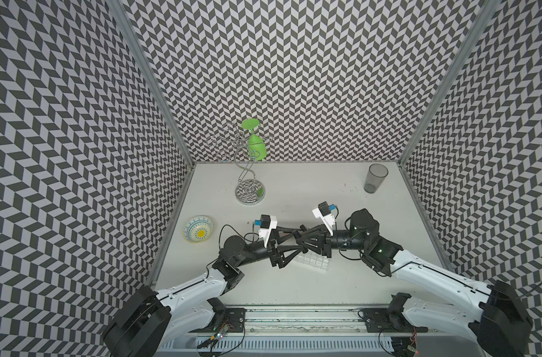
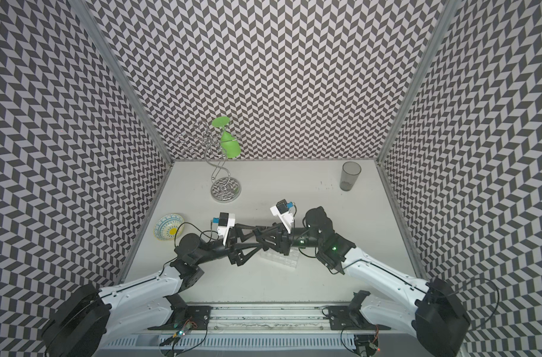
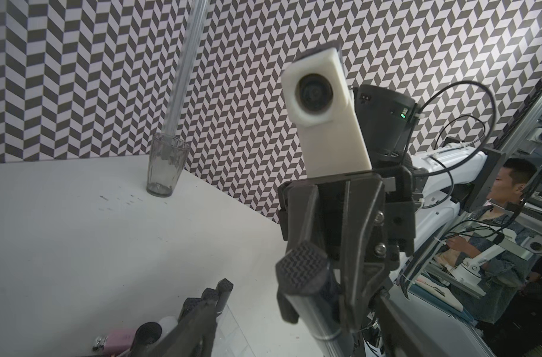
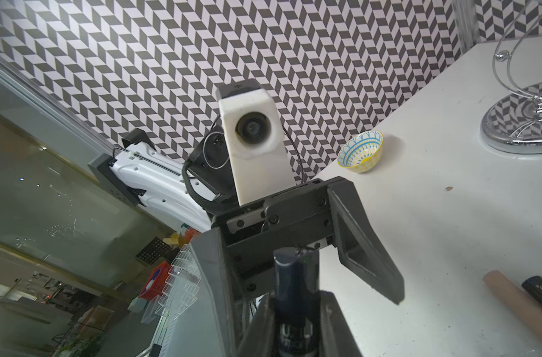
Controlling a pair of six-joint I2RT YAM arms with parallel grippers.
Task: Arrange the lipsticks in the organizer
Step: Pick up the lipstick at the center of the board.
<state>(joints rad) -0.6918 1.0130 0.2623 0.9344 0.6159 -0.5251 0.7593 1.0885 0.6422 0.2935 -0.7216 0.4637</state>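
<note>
Both grippers meet tip to tip above the organizer (image 1: 317,262), a clear grid tray at the table's middle. My right gripper (image 4: 296,327) is shut on a glossy black lipstick (image 4: 296,290) with a textured cap (image 3: 300,272). My left gripper (image 3: 294,335) is open, and its fingers (image 4: 367,244) straddle that lipstick without touching it. In the left wrist view several lipsticks stand in the organizer (image 3: 232,333): black ones (image 3: 224,286) and a white-capped one (image 3: 170,322); a pink one (image 3: 121,340) lies beside it. A beige lipstick (image 4: 517,303) and a black lipstick (image 4: 541,293) lie on the table.
A grey tumbler (image 1: 375,178) stands at the back right. A chrome wire stand (image 1: 249,191) with a green glass (image 1: 255,142) hanging on it is at the back left. A patterned bowl (image 1: 198,228) sits by the left wall.
</note>
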